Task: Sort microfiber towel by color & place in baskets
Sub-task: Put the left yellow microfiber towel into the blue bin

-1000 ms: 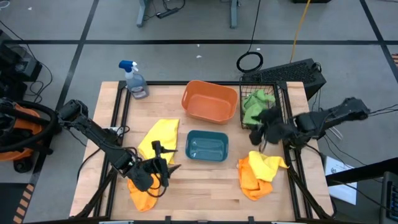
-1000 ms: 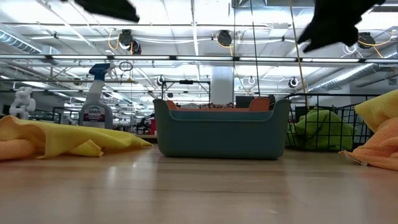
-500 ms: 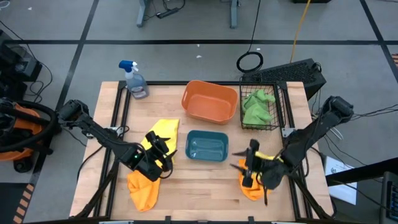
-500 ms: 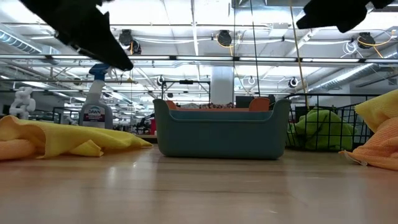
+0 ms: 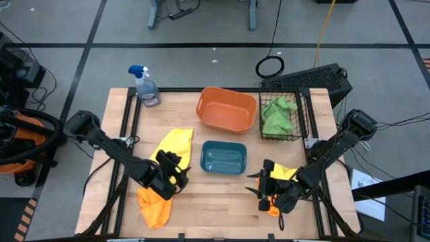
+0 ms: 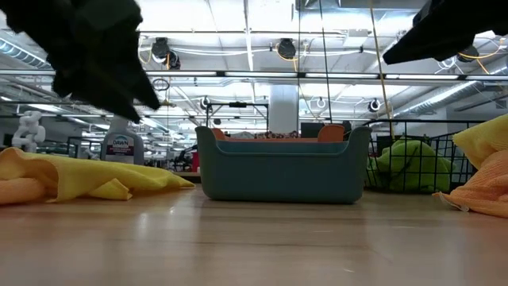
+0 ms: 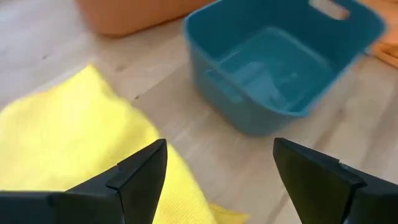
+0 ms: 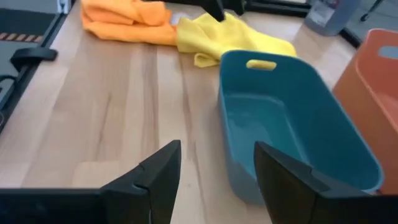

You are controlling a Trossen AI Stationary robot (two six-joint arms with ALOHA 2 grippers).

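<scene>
We've got the left gripper (image 5: 176, 176) spread open over the yellow towel (image 5: 176, 142), right gripper (image 5: 258, 191) open too, beside the teal tray (image 5: 223, 158).

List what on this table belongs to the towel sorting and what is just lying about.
Job: green towel in the wire basket; yellow towel; orange towel; yellow and orange towels on the right; orange tub; teal tray.
Lying about: spray bottle.
</scene>
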